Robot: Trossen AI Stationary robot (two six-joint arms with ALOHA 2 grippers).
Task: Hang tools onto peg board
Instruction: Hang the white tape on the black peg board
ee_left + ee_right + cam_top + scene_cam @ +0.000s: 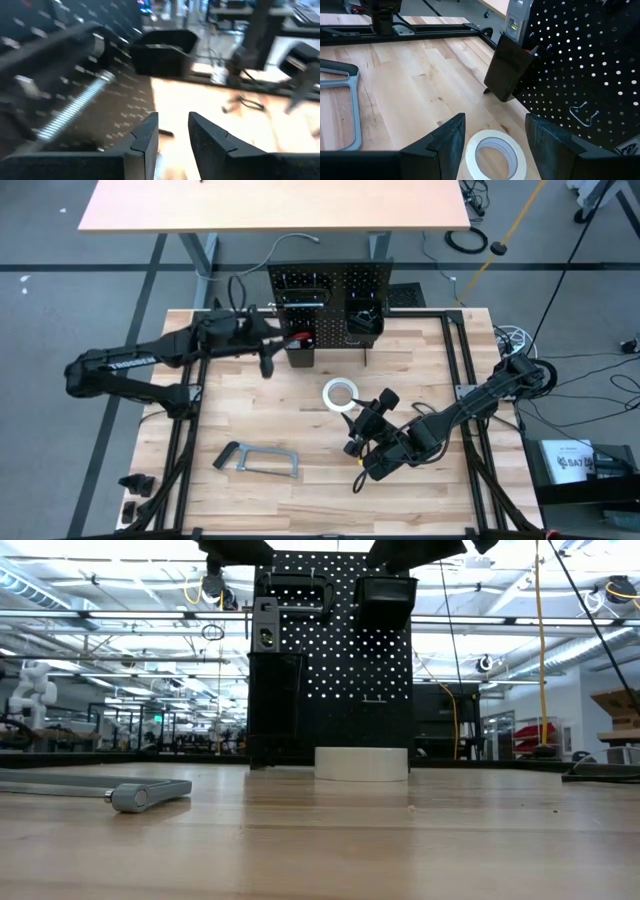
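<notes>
White tape roll lies just ahead of right gripper.

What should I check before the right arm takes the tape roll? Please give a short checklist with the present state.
1. Right gripper fingers open: ok.
2. White tape roll lies flat on the table: ok.
3. Right gripper centred on the roll: ok.
4. Left gripper away from the roll, near the peg board: ok.
5. Free hook on the board: ok.
6. Grey hacksaw apart from the roll: ok.
</notes>
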